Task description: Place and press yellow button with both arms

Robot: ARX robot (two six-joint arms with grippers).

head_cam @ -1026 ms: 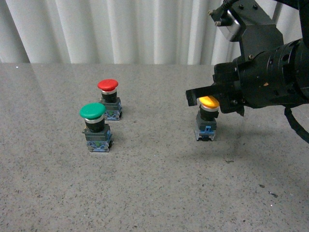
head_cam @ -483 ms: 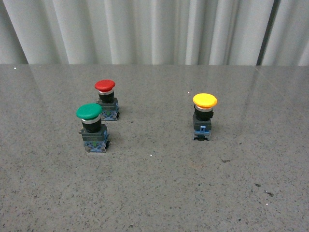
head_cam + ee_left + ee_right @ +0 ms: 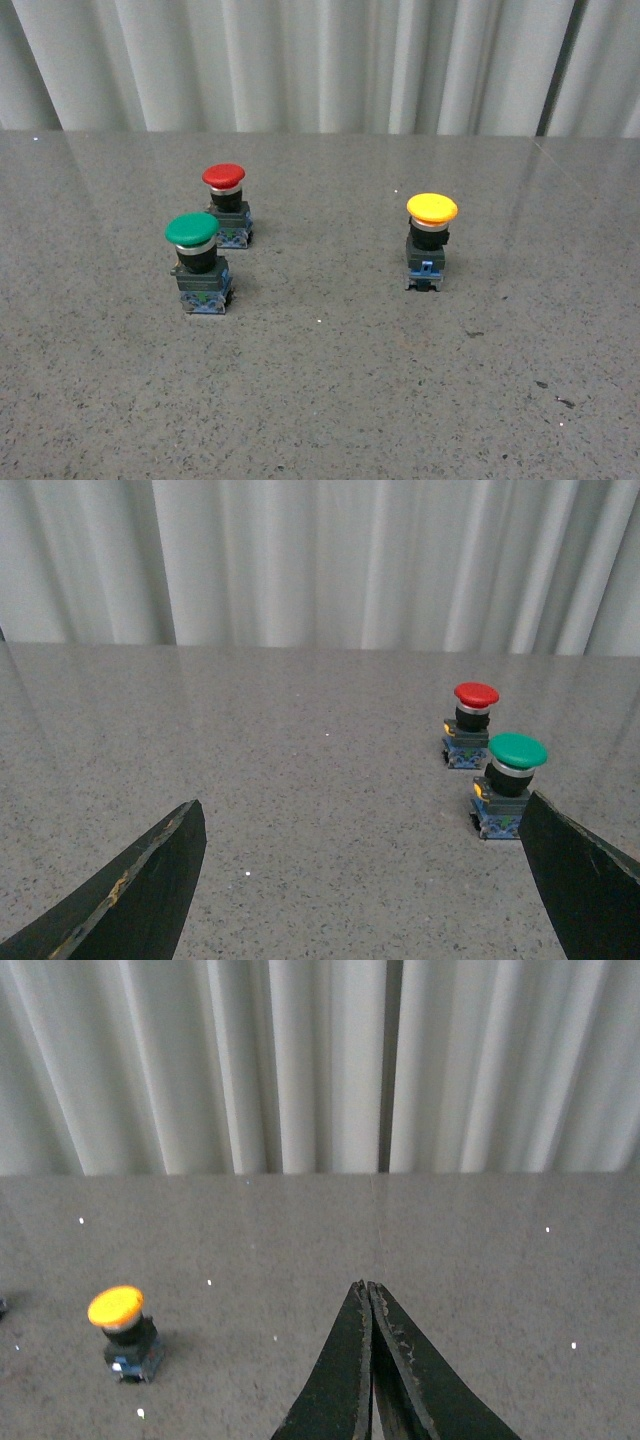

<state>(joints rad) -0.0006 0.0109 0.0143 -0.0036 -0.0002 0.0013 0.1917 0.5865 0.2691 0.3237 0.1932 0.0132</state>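
Observation:
The yellow button (image 3: 431, 240) stands upright and alone on the grey speckled table, right of centre in the front view; neither arm shows there. In the right wrist view the yellow button (image 3: 123, 1332) sits well off to one side of my right gripper (image 3: 367, 1286), whose two dark fingers are pressed together, shut on nothing. My left gripper (image 3: 360, 820) is open, its black fingertips (image 3: 150, 880) spread wide over bare table, with no yellow button in that view.
A green-capped button (image 3: 197, 262) and a red-capped button (image 3: 226, 203) stand close together at the left. In the left wrist view the green button (image 3: 507, 796) is just beside one finger, the red one (image 3: 470, 723) behind it. White curtain (image 3: 300, 60) backs the table.
One second ago the right arm hung over the yellow button with its gripper at the cap; it has since withdrawn out of the front view. The button stands where it was.

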